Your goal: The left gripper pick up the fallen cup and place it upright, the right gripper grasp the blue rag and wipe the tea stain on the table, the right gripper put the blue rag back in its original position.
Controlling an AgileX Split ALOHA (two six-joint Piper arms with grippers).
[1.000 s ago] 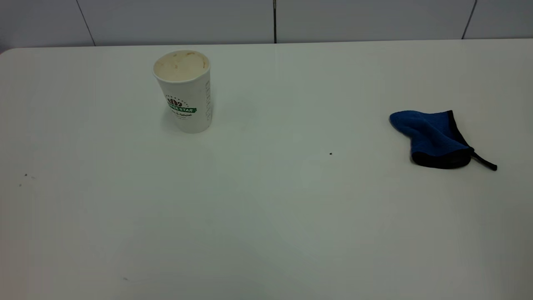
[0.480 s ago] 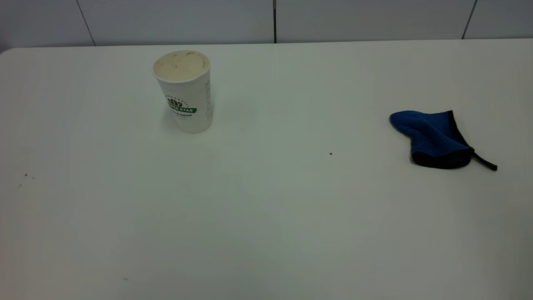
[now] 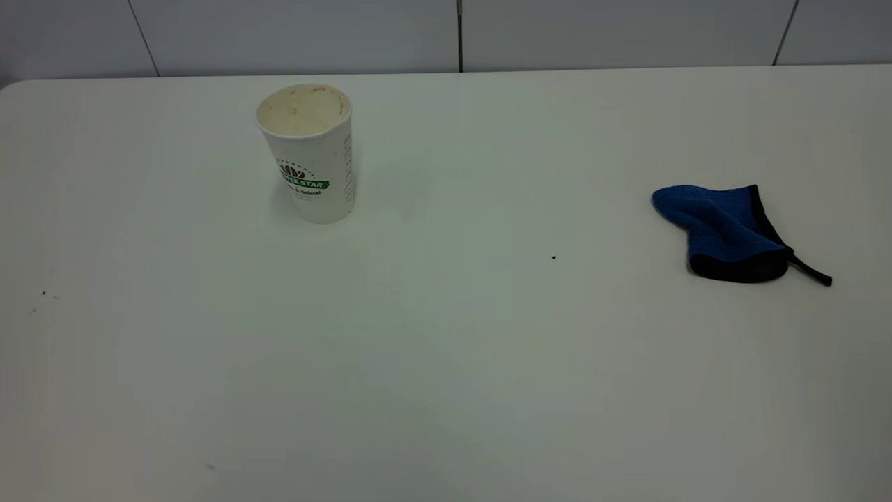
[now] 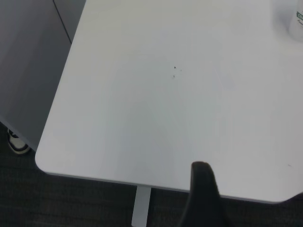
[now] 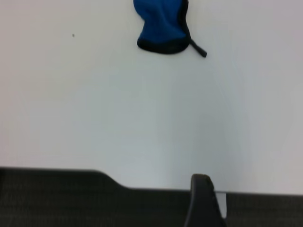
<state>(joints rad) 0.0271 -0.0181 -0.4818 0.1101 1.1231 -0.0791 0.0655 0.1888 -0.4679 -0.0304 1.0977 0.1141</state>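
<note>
The cup [image 3: 309, 150] stands upright at the back left of the table [image 3: 446, 362], its stained inside showing; its edge also shows in the left wrist view [image 4: 296, 21]. The blue rag [image 3: 725, 230] lies crumpled at the right with its black loop tail pointing right, and it shows in the right wrist view [image 5: 161, 23]. No tea stain shows anywhere on the table. Both arms are outside the exterior view. Only a black part of my left gripper [image 4: 202, 191] shows, off the table's corner, far from the cup. Only a black part of my right gripper [image 5: 202, 201] shows, beyond the table's near edge, far from the rag.
A tiny dark speck [image 3: 553, 257] lies mid-table, and a few specks [image 3: 43, 293] lie at the left. A grey panelled wall [image 3: 446, 35] runs behind the table. The left wrist view shows the table's rounded corner [image 4: 45, 163] with dark floor below.
</note>
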